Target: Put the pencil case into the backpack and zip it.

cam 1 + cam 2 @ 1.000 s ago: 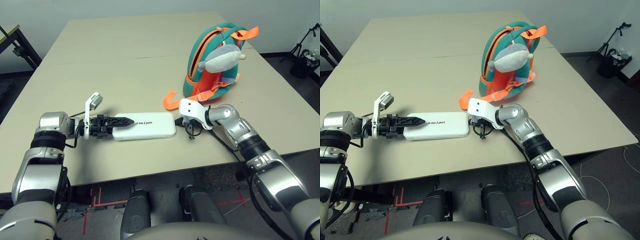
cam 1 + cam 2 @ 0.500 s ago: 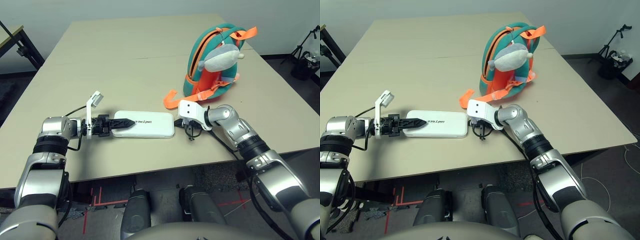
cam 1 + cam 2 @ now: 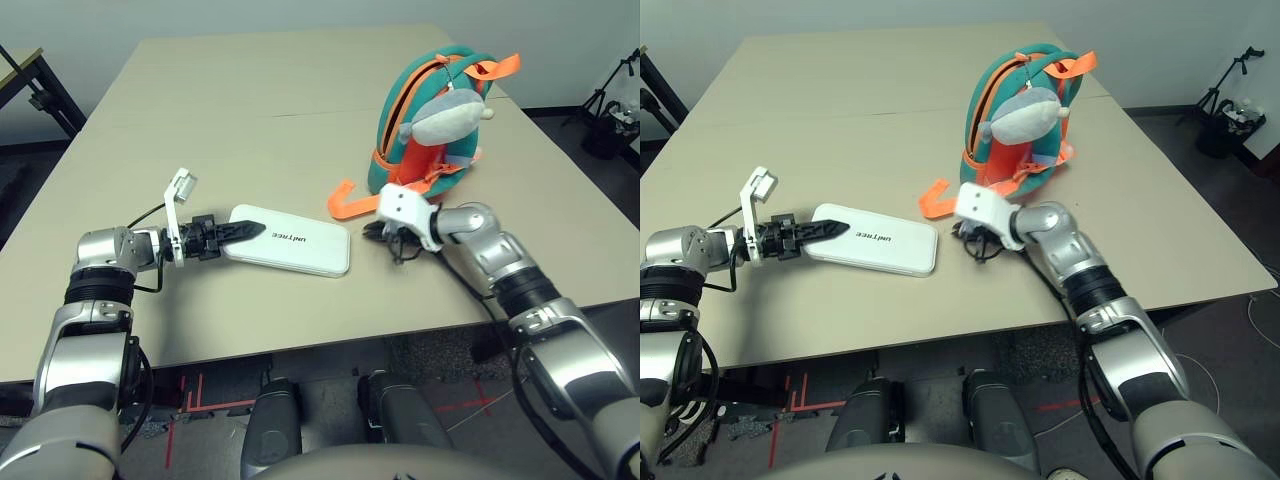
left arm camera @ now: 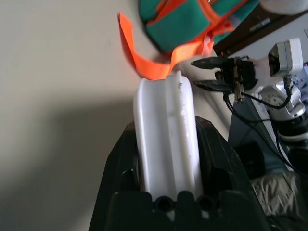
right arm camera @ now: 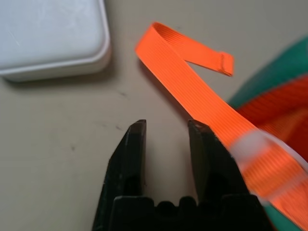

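The white pencil case [image 3: 295, 241] has its left end raised off the table, turned at a slight angle. My left gripper [image 3: 250, 232] is shut on its left end, and in the left wrist view the case [image 4: 166, 139] fills the gap between both fingers. The teal and orange backpack [image 3: 430, 110] stands upright at the back right with a grey plush animal [image 3: 447, 116] hanging on its front. One orange strap [image 3: 345, 206] trails onto the table. My right gripper [image 5: 167, 126] stands open over bare table just short of that strap [image 5: 192, 101], between the case and the backpack.
The beige table [image 3: 250, 120] has wide free room behind and left of the case. Its front edge runs close under both forearms. A dark stand [image 3: 30, 90] is off the table's left, and black gear [image 3: 610, 120] sits on the floor at the right.
My left gripper has closed on the case's end and swung it to an angle. My right gripper has left the case's right end, opened and moved right toward the backpack.
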`<state>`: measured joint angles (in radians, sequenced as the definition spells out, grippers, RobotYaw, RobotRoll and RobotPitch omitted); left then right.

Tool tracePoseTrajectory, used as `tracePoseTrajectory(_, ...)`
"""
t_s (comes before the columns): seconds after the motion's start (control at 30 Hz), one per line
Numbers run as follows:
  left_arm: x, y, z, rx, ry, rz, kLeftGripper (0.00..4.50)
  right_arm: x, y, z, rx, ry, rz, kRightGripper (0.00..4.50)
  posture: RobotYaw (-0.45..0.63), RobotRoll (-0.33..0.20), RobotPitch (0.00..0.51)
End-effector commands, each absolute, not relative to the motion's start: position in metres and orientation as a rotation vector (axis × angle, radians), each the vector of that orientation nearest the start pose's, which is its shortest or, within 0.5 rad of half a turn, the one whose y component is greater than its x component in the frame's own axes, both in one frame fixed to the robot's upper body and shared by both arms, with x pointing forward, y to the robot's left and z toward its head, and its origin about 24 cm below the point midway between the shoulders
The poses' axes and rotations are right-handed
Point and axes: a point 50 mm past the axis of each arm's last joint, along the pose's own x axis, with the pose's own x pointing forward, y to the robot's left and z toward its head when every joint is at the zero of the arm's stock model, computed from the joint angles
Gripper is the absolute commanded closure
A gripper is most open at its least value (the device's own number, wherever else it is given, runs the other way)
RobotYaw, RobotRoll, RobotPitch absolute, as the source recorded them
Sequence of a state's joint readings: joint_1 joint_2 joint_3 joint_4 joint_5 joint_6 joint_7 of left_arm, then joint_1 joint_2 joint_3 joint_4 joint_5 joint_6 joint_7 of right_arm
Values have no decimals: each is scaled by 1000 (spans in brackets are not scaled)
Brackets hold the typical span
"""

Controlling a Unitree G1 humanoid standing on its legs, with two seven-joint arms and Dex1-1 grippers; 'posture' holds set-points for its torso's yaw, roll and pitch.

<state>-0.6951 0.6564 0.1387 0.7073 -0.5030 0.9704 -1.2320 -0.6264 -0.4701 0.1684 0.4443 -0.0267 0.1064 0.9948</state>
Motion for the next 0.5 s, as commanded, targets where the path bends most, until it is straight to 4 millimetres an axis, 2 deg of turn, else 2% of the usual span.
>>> tracePoseTrajectory(0.03,320,274,128,-530,533,-783,3072,331,-203,117,-424,244,908,1579,-53,0,80)
tracePoseTrajectory(0.17,323,269,149,-517,433,-801,3118,311,-244,124,-265,288,815,83,-53,0,82)
tracePoseTrajectory(0.27,322,261,166,-511,372,-844,3171,301,-265,132,-224,285,735,0,-60,0,82)
tracePoseTrajectory(0.37,323,256,180,-486,313,-853,3173,302,-279,145,-204,238,634,0,-69,0,80)
tracePoseTrajectory(0.43,325,256,186,-463,273,-825,3173,307,-281,151,-187,204,580,0,-74,0,78)
tracePoseTrajectory(0.5,330,255,191,-437,222,-792,3176,314,-273,155,-163,163,561,0,-73,0,77)
